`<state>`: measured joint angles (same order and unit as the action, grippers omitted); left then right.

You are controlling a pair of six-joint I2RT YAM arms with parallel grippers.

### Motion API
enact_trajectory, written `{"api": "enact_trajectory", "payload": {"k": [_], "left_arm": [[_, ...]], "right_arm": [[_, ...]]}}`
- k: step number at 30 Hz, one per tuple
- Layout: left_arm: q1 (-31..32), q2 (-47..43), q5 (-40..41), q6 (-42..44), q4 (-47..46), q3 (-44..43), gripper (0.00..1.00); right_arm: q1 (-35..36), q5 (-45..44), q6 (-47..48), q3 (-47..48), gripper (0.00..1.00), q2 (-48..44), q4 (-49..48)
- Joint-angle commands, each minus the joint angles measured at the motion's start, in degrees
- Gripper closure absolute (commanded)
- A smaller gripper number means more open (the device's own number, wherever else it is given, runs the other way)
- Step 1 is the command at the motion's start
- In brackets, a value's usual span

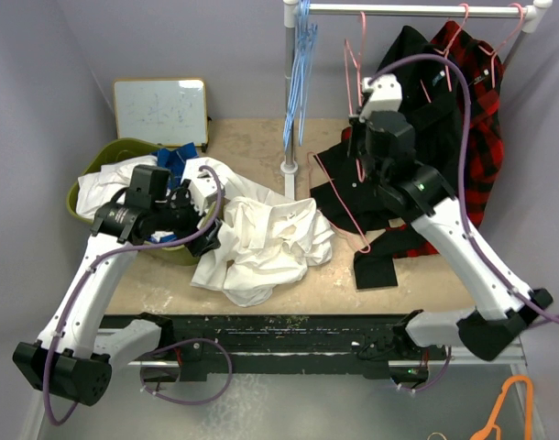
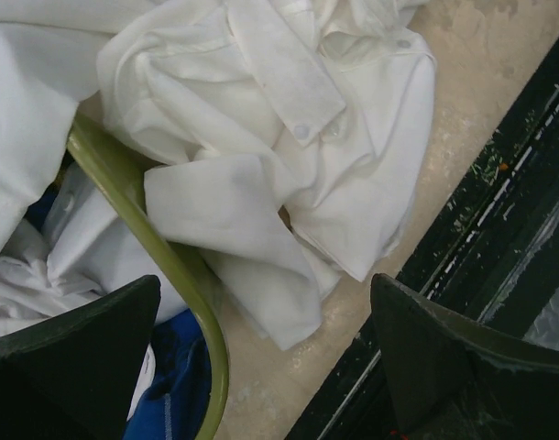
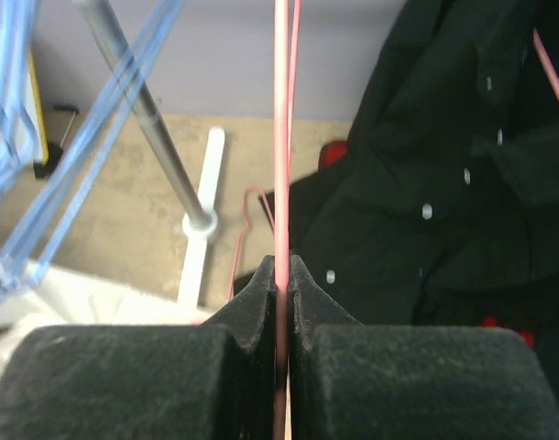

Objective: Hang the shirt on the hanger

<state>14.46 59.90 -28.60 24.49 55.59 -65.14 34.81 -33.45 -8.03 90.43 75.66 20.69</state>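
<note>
The hanger is not lying flat. It is held nearly upright in front of the garment rail, and in the top view its long axis runs from close to the rail down toward the bench. In the right wrist view its thin pink wire goes as a straight line up the middle of the picture. The right gripper has its jaws clenched on this wire. The right arm is stretched far forward and raised, and its wrist stands between the blue hangers and the black shirt that hangs on the rail beside a plaid shirt. The shirt is a crumpled white heap in the middle of the bench, so it shows no clear long axis. One side of it lies over the rim of the green basket, and a strip with buttons is turned upward. The left arm is bent low over the left side of the bench. The left gripper points down above the basket rim and the edge of the shirt, with its jaws released wide and holding nothing.
</note>
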Motion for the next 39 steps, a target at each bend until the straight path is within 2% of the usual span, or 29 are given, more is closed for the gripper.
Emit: {"api": "enact_trajectory", "payload": {"k": [1,4,6,11,14,16,19,20,22,25,27,35,39], "left_arm": [[5.27,6.16,-3.06,6.47,8.67,-6.76,0.01],[15.73,8.33,7.11,3.97,5.2,-7.66,0.01],[19.74,10.04,10.53,1.57,1.08,-8.23,0.01],[20.31,15.35,10.25,-13.2,-11.35,-9.56,0.01],[20.85,19.19,20.47,-25.41,-15.69,-11.3,0.01],[21.58,20.31,23.02,-28.3,-17.08,-11.4,0.01],[22.09,21.07,20.41,-32.02,-20.36,-10.35,0.01],[22.06,22.45,19.48,-33.03,-20.01,-10.8,0.0],[22.1,24.88,18.28,-33.97,-19.79,-10.86,0.06],[22.58,26.84,18.09,-34.66,-21.23,-9.13,0.27],[22.99,27.46,18.12,-34.33,-21.83,-8.22,0.37],[25.83,31.58,22.81,-33.05,-22.81,-7.36,0.35],[25.88,33.06,24.83,-32.55,-23.5,-6.68,0.37]], "right_arm": [[-0.01,2.9,-8.97,-11.18,1.0,-13.49,1.14],[-0.08,7.65,-15.86,-21.93,1.0,-23.71,5.91],[-0.06,11.05,-19.99,-27.76,1.0,-30.44,8.63],[-0.08,17.98,-29.31,-37.33,1.0,-45.56,13.26],[-0.04,22.71,-31.2,-39.9,1.0,-50.7,14.45],[-0.09,24.87,-31.37,-40.6,1.0,-52.22,16.26],[-0.08,28.13,-30.35,-40.44,1.0,-53.58,19.76],[-0.05,28.72,-30.2,-40.32,1.0,-54.24,20.73],[-0.07,28.88,-30.73,-39.57,1.0,-56.03,23.17],[-0.01,28.5,-31.81,-39.11,1.0,-58.86,26.2],[-0.04,29.06,-32.48,-39.42,1.0,-60.39,27.38],[-0.24,40.39,-32.51,-43.17,1.0,-63.44,27.11],[-0.21,41.26,-31.46,-42.18,1.0,-64.34,28.96]]}}
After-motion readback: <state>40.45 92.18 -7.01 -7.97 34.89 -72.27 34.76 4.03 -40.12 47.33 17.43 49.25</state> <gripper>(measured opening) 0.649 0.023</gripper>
